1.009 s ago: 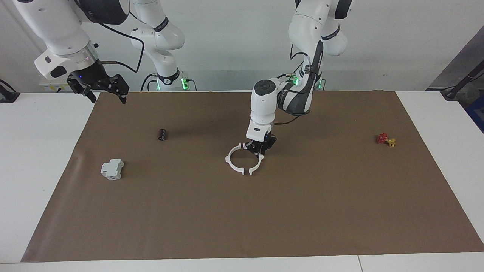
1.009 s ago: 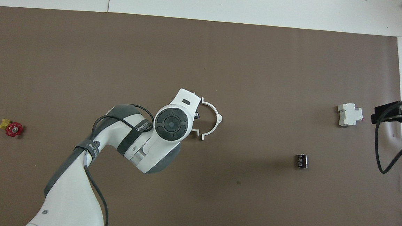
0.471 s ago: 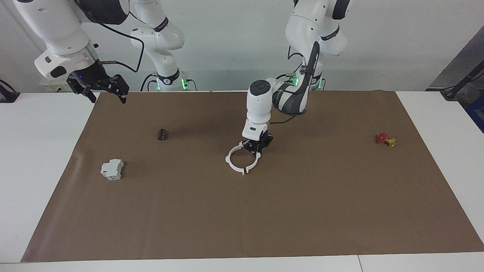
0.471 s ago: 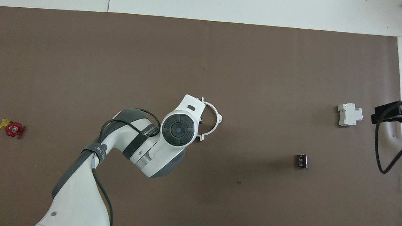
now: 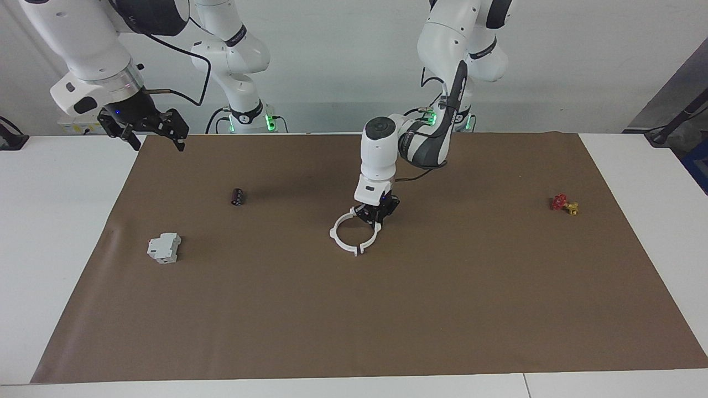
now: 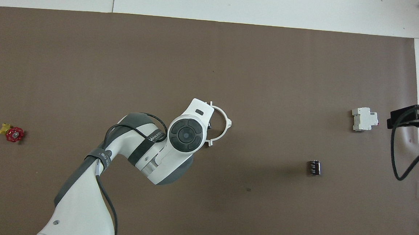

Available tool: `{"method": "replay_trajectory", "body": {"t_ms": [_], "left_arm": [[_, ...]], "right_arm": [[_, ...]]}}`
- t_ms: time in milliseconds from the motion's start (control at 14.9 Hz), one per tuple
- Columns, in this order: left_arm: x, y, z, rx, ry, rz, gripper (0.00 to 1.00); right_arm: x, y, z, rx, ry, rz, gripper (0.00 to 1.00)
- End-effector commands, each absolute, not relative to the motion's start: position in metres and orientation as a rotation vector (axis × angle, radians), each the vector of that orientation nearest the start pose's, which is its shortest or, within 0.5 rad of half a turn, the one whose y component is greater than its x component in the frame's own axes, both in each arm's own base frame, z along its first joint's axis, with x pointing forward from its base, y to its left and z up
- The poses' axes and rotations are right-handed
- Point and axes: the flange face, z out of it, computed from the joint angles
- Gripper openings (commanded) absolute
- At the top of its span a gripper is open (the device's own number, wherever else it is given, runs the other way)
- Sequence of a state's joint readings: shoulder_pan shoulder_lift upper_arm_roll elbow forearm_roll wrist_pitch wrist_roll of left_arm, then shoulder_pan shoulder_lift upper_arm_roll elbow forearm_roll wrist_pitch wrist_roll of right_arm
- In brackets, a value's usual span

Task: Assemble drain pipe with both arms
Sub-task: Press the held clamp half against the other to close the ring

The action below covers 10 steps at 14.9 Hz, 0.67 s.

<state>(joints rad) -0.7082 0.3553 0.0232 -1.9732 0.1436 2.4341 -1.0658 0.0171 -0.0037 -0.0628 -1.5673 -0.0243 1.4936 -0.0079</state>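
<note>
**Operator:** Status, starting at the right arm's end of the table?

**Technician:** Right gripper: raised over the brown mat corner beside the right arm's base, fingers spread, empty, waiting. Grey-white box, black cylinder: well apart from the work.

**Operator:** Work piece?

**Technician:** Drain pipe: flat at mid-table, halves forming a near-closed ring. Left gripper: down at the ring, clamped on the half toward the left arm's end. Red valve: idle near that end's edge.

**Operator:** Step and next move?

**Technician:** Judged: joining the halves, tabs almost meeting. Next, probably: open the left gripper and let go of the clamped half.
</note>
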Motion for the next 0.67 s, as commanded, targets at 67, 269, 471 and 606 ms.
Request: {"method": "replay_trajectory", "body": {"t_ms": [67,269,471,606], "left_arm": [[0.4790,-0.3954,0.2991,-3.101,-0.436,-0.268,0.00],[0.4772,-0.3976,0.2991,-3.101,-0.423,-0.271,0.00],[0.4774,-0.4002,0.3008,-3.101,-0.408,-0.284,0.00],[0.4773,-0.4002,0.2999,-3.100,-0.406,-0.284,0.00]], "right_arm": [[0.5465,-0.0304,0.6209,-3.147,0.080,0.092,1.00],[0.5465,-0.0304,0.6209,-3.147,0.080,0.092,1.00],[0.5466,-0.0296,0.6209,-3.147,0.078,0.092,1.00],[0.5466,-0.0296,0.6209,-3.147,0.078,0.092,1.00]]}}
